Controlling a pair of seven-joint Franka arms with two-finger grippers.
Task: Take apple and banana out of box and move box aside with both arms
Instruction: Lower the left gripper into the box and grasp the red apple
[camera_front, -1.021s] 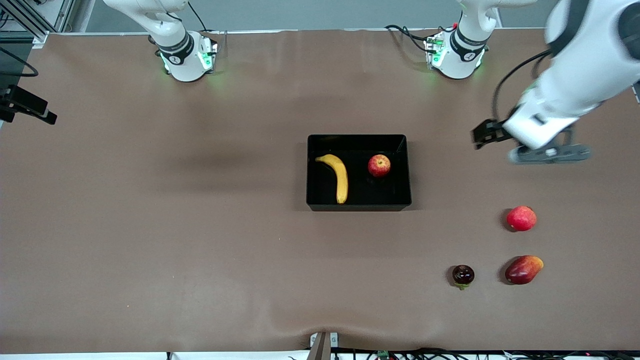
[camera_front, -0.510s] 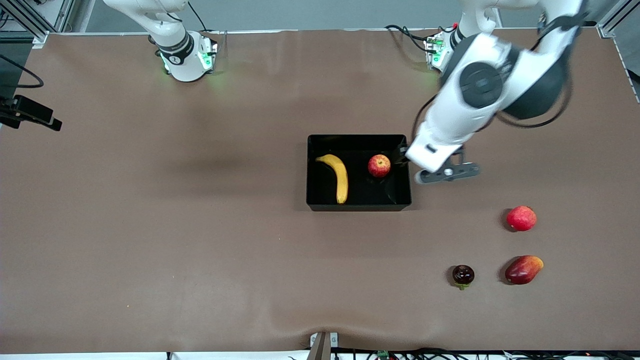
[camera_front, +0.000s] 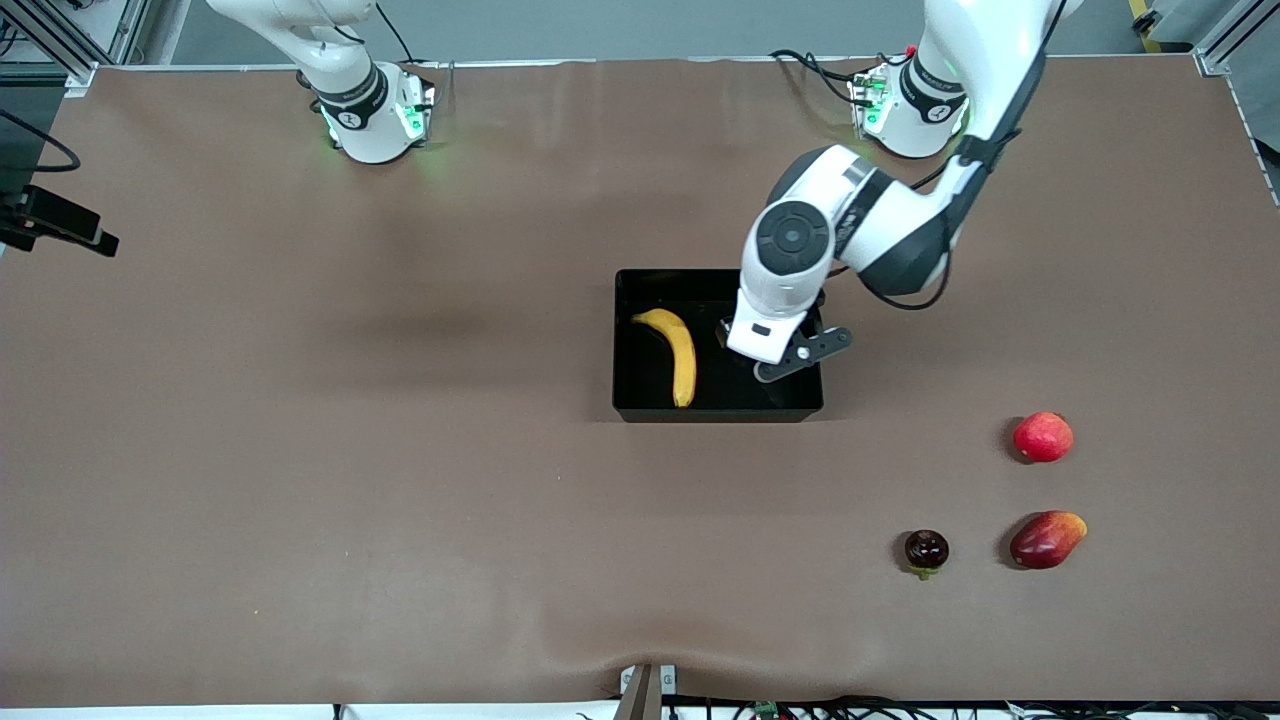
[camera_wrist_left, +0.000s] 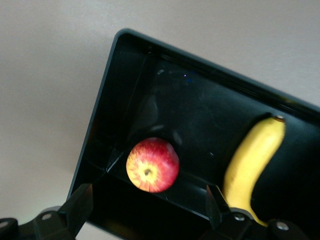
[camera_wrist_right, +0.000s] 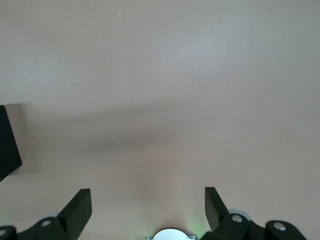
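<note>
Table (camera_front: 400, 450) you see is brown; glossy black box (camera_front: 640, 405) holds banana (camera_front: 680, 352) and streaked apple (camera_wrist_left: 152, 165); left gripper (camera_wrist_left: 150, 212) hovers above with fingers apart, right gripper (camera_wrist_right: 147, 210) also spread.

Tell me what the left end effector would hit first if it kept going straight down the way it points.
Probably the apple: the open left end effector hangs over the black box, and the apple sits between its fingers in the left wrist view. Depth is unclear.

Left arm bent at elbow, wrist pointing down, left gripper (camera_front: 788, 362) jaws wide, holding nothing. Right arm waits, right gripper (camera_wrist_right: 145, 207) jaws wide, also holding nothing.
</note>
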